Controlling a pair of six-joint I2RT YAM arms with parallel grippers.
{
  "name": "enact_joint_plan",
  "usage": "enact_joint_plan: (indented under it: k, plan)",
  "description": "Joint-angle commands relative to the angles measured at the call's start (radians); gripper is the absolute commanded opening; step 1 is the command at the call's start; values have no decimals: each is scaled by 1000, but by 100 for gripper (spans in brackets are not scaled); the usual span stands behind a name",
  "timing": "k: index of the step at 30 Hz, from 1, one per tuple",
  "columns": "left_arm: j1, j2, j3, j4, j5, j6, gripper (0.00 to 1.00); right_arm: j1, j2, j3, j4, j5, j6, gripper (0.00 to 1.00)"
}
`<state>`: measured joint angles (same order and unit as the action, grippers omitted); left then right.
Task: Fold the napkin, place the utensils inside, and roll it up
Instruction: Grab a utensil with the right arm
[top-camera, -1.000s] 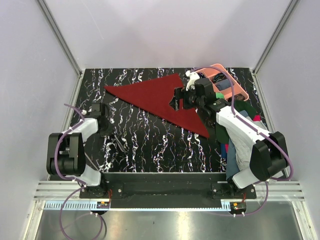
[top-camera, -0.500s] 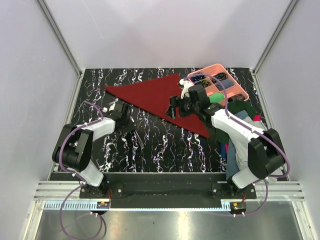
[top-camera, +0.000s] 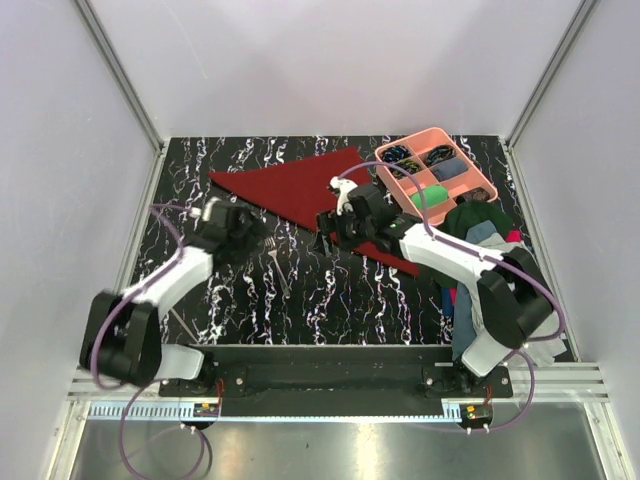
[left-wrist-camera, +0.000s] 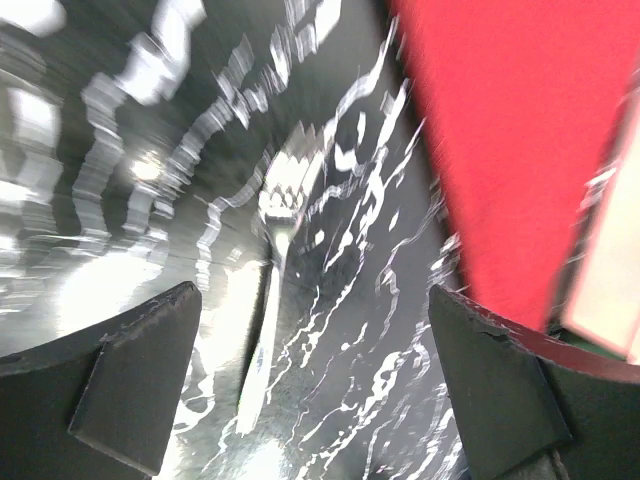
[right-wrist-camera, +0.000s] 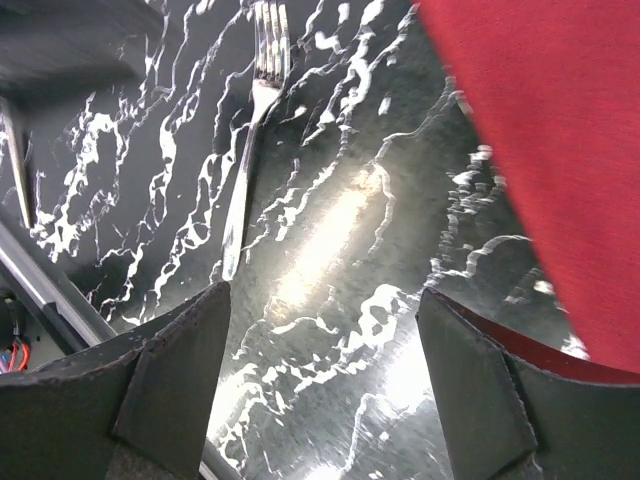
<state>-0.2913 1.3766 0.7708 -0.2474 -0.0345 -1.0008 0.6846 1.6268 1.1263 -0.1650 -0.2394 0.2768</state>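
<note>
Left claw (top-camera: 252, 240), top view: jaws parted, empty, just beside the fork (top-camera: 278, 264) on the counter (top-camera: 340, 300). Right claw (top-camera: 325, 232) was also parted and empty, at the near edge of the triangular napkin (top-camera: 295, 185).
Left wrist view: fork (left-wrist-camera: 272, 270) lay between spread fingers (left-wrist-camera: 140, 380), napkin (left-wrist-camera: 500, 130) to its right.
Right wrist view: fork (right-wrist-camera: 248, 150) left, napkin (right-wrist-camera: 560, 150) right, well apart.

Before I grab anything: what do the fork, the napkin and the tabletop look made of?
Fork: polished metal, probably steel; bright mirror glints. Napkin: matte dark red cloth; no shine. Tabletop: glossy black, white-veined, stone or laminate; reflects lights.
</note>
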Motion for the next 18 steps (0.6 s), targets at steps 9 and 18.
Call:
enact_joint_plan:
  k: [9,18]
  plan:
    - [422,-346,102,-182,75,586,99,222,303,274,-116,233,9,75]
    - [431,-336,179,-205,128,725,99,280,516,506,-229,301,-41,68]
